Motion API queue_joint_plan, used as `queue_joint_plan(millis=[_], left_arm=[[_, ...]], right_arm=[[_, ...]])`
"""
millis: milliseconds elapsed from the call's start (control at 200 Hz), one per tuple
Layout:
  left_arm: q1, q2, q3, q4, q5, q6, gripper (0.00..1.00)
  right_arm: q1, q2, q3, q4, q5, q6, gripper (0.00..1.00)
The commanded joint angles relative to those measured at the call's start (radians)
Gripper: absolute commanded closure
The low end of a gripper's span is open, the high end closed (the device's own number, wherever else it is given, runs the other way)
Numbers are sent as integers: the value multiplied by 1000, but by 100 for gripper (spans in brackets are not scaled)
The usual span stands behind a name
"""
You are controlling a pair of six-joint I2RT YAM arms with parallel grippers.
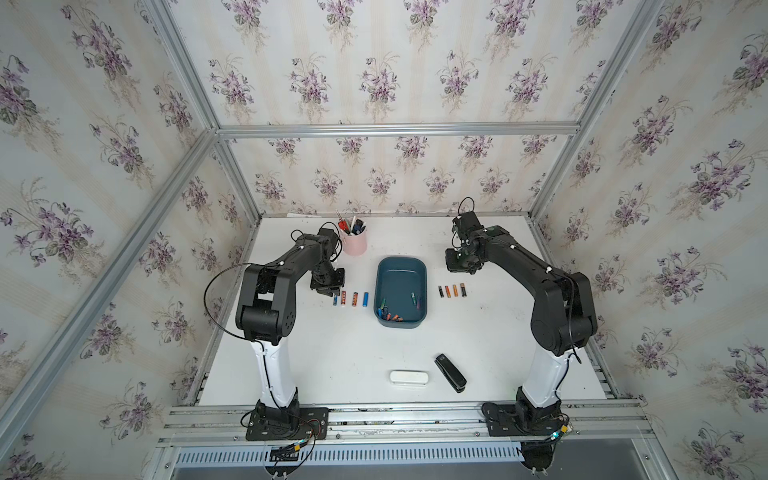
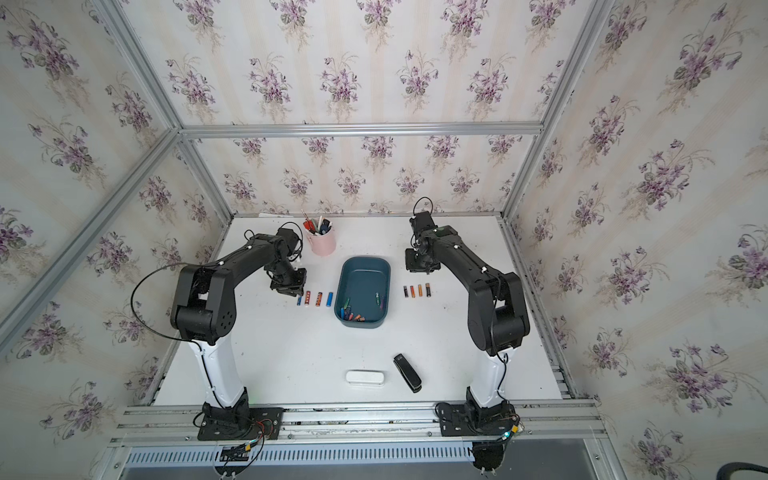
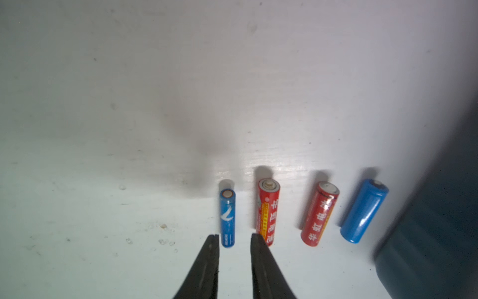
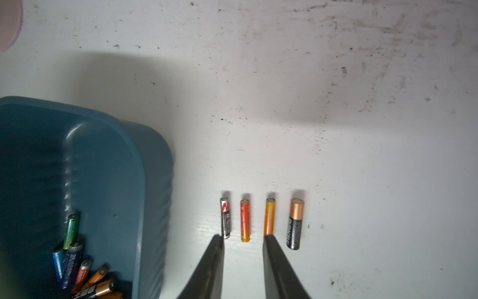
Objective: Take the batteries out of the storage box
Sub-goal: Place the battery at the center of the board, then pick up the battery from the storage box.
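Observation:
The dark teal storage box (image 1: 401, 278) sits mid-table. Several batteries (image 1: 388, 313) lie bunched in its near corner, and they show again in the right wrist view (image 4: 77, 259). Two more batteries (image 1: 415, 300) lie by its right wall. Left of the box a row of batteries (image 1: 351, 298) lies on the table. My left gripper (image 3: 234, 236) stands open low over the row's left end. A thin blue battery (image 3: 227, 218) lies free just beyond its tips. My right gripper (image 4: 243, 236) is open and empty, above a second row of batteries (image 4: 258, 220) right of the box.
A pink cup (image 1: 354, 243) of pens and tools stands behind the left arm's wrist. A white oblong case (image 1: 408, 377) and a black stapler (image 1: 450, 372) lie near the front edge. Aluminium rails frame the table on all sides.

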State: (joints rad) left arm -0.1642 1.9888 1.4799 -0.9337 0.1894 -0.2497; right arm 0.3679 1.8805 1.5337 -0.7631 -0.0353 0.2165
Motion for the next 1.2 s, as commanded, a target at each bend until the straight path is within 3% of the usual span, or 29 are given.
queue_joint_plan(millis=[0, 260, 465, 1194], left_arm=[[0, -25, 15, -37, 4, 2, 72], [-1, -73, 8, -52, 12, 1, 72], [-3, -110, -44, -41, 16, 5, 72], [-12, -108, -83, -17, 36, 10, 72]], right_arm=[[49, -1, 28, -25, 20, 31, 68], [254, 77, 122, -78, 75, 92, 68], [334, 178, 163, -125, 150, 129, 68], [357, 357, 234, -170, 160, 123, 68]])
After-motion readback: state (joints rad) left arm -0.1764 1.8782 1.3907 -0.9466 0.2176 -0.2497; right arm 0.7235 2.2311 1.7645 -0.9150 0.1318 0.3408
